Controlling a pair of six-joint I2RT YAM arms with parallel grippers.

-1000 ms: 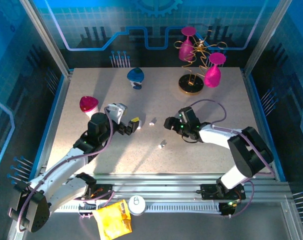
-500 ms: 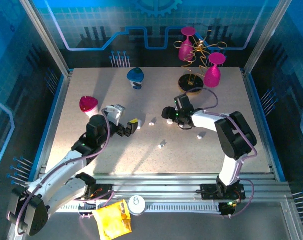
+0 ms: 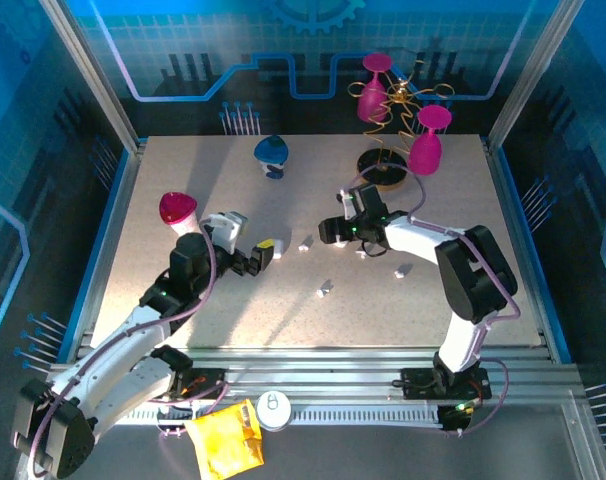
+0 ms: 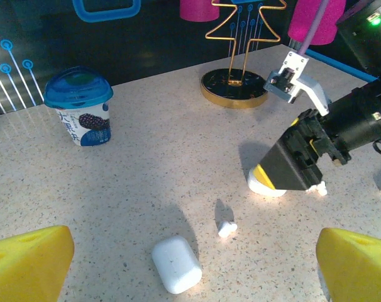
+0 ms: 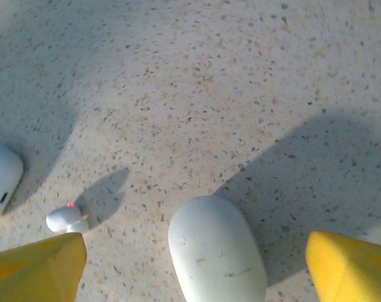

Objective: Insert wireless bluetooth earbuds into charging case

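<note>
Looking down from above, the left gripper [image 3: 262,254] and the right gripper [image 3: 328,232] face each other near the middle of the table [image 3: 283,195]. At least three white specks [image 3: 325,288] lie apart around them, too small there to sort. From the left wrist, that gripper's yellow prongs stand spread wide with nothing between them. One closed charging case [image 4: 176,264] lies flat just ahead of them with one earbud [image 4: 226,228] just beside it. Two more white bits [image 4: 319,187], probably earbuds too, sit past the right gripper. One other white oblong [image 4: 265,186], much like the case, lies partly under that gripper's tip. From the right wrist, the oblong sits between the parted fingers [image 5: 36,267], touched by neither, so this gripper also grips nothing. The step in hand looks like taking hold of the oblong. It should go best with the gripper lowered straight and centred, then closed gently across the narrow width, since the glossy shell could squirt out. It should also keep clear of the earbud nearby. Toward the far edge stand one blue-lidded cup [image 4: 77,107] and one gold wire stand [image 4: 234,88].
</note>
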